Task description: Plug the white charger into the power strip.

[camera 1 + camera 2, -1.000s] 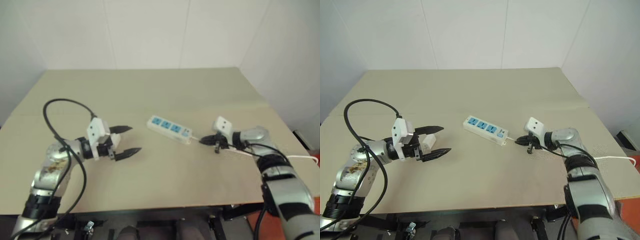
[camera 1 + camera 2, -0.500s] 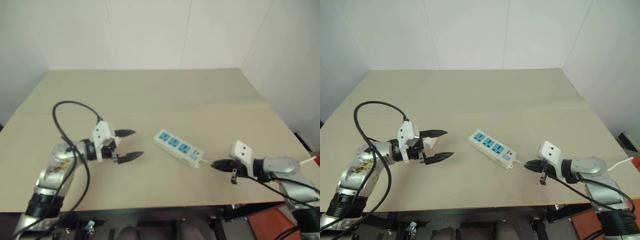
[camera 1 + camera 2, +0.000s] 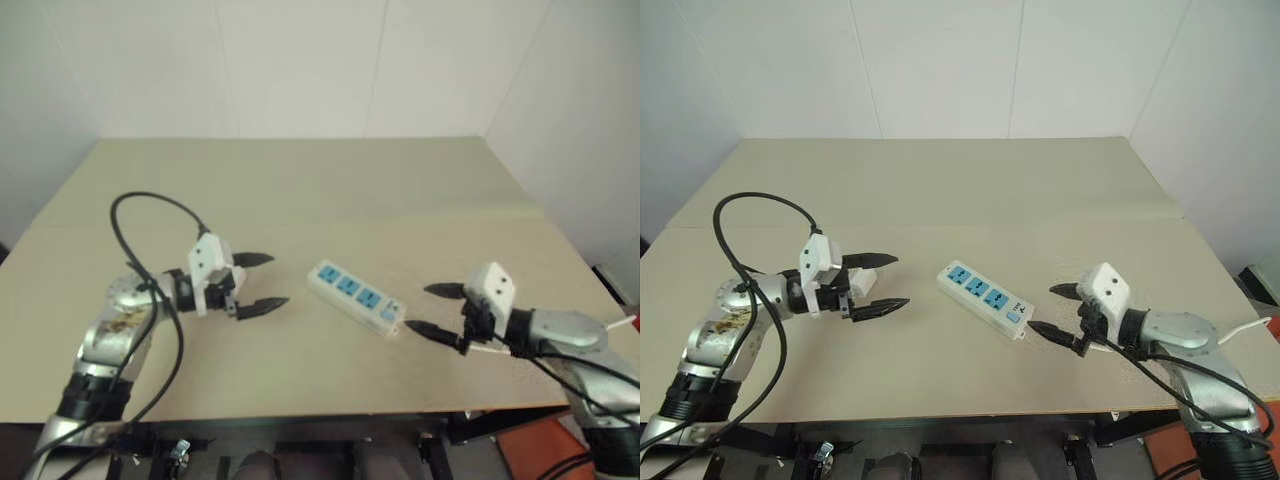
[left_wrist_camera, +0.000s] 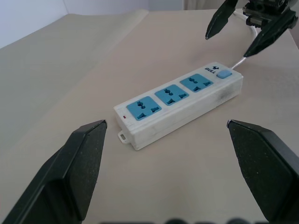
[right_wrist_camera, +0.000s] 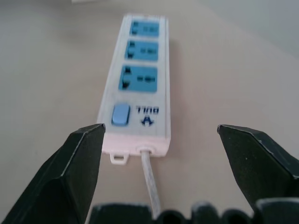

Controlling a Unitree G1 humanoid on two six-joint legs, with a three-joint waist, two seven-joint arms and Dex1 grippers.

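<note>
Power strip (image 3: 356, 297) lies slantwise at the centre of the tan table (image 3: 300, 180), its three blue outlets facing up and its switch end pointing toward lower right. Left gripper (image 3: 258, 282), at centre left, has its jaws spread apart, empty, near the strip's plain end. Right gripper (image 3: 434, 311), at lower right, also gapes wide with nothing held, just beyond the switch end where the thin cord (image 5: 149, 175) leaves the strip.
</note>
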